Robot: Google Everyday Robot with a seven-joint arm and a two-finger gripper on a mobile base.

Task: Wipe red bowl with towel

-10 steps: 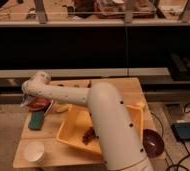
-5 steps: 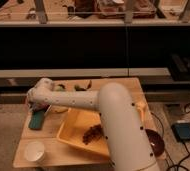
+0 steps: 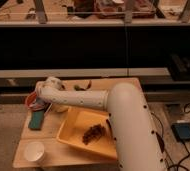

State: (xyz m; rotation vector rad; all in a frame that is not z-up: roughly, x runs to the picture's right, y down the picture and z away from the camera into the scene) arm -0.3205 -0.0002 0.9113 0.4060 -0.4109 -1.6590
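Red bowl sits at left-rear corner of table, w/ my gripper down over it and towel bunched at bowl's near rim; can't tell if gripper is clamped on the cloth or apart. Risk IMO: bowl looks light & is right by the edge, so a hard sideways wipe could shove it off or into teal block just in front. Towel could also slip out if my grip's weak.
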